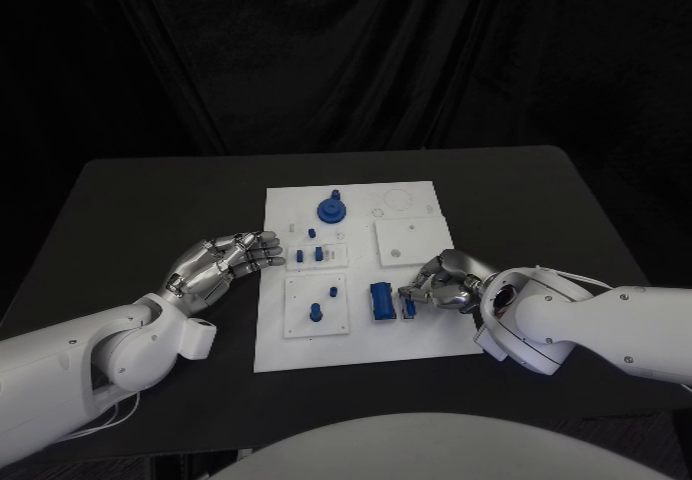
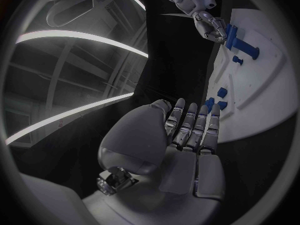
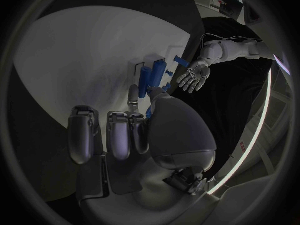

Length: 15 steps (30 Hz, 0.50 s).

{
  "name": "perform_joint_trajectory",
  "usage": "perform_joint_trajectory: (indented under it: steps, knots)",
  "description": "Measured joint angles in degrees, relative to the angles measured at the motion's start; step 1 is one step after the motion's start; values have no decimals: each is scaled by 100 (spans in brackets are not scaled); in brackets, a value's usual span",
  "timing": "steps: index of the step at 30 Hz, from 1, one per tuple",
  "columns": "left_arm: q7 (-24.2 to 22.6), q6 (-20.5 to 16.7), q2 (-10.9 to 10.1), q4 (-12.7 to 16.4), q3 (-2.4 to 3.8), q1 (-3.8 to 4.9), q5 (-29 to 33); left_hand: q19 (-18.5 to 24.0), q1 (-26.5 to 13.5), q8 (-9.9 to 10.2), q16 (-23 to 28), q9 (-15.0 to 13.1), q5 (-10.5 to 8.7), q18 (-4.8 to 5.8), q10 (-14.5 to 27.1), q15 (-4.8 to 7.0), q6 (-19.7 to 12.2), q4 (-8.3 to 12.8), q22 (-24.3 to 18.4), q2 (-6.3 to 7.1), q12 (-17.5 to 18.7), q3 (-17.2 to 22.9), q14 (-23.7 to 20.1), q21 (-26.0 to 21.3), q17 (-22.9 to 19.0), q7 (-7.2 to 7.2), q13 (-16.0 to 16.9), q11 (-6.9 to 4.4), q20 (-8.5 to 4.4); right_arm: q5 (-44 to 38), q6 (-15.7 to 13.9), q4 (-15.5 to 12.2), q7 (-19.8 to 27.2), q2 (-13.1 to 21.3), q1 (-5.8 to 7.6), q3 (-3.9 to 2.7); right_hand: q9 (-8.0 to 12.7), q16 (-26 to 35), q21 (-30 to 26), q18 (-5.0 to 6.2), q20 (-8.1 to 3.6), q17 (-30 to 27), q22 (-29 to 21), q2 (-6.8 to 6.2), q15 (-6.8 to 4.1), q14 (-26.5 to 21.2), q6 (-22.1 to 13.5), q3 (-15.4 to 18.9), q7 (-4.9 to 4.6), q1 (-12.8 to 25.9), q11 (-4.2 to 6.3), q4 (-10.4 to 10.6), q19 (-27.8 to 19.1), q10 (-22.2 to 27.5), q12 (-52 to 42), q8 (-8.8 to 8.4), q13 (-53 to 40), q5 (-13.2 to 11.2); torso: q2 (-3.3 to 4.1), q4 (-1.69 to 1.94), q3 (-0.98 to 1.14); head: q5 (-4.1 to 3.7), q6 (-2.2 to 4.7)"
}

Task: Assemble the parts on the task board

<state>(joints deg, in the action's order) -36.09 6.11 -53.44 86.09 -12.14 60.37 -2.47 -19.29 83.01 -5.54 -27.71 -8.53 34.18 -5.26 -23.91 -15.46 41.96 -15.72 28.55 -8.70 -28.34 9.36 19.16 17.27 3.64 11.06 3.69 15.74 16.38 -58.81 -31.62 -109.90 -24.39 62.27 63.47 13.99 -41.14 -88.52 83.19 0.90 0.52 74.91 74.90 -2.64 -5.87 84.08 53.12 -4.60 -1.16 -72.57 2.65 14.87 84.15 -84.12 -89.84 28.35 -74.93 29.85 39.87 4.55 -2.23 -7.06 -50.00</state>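
Right hand [image 1: 440,285] pinching small blue part [image 1: 410,309] beside blue block [image 1: 381,301] near task board [image 1: 418,342] right edge, contact partly hidden; left hand [image 1: 224,262] empty, fingers loosely apart at left edge.

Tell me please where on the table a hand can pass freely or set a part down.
Bare black table lies behind the left hand, left of the task board. Another bare strip runs right of the board, behind the right hand. The board's near edge is bare white. It is crowded around the blue block at the right hand and the small blue pegs.
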Motion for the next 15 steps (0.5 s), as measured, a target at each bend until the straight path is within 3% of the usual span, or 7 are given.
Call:
perform_joint_trajectory:
  steps: [4,9,15]
  knots:
    - [1,8,6,-3,0,-4,0,0,0,0,0,0,0,0,1,0,0,-16,0,0,0,16,0,0,0,0,0,-1,0,-24,48,-5,-65,0,0,0,4,20,-31,0,0,0,0,-24,0,0,-32,88,-55,110,-1,87,0,1,0,1,0,-207,1,-1,1,3,0]
    - [1,19,7,-9,0,-6,0,0,0,0,0,0,0,0,2,0,0,-16,0,0,0,16,0,0,0,0,0,-2,0,-69,108,-9,-155,2,0,1,-9,20,-45,0,21,0,0,-13,41,-1,-124,303,-145,485,-52,170,-20,10,0,16,1,-861,1,-4,1,5,0]
    - [2,27,12,-15,0,-12,0,0,0,0,0,0,0,0,2,0,0,-16,1,0,0,16,0,0,0,0,0,-2,0,-128,130,-11,-231,5,0,2,-72,20,-51,0,41,0,2,24,41,0,-154,524,-131,700,-52,168,1,10,0,146,1,-1423,-1,-3,-1,3,0]
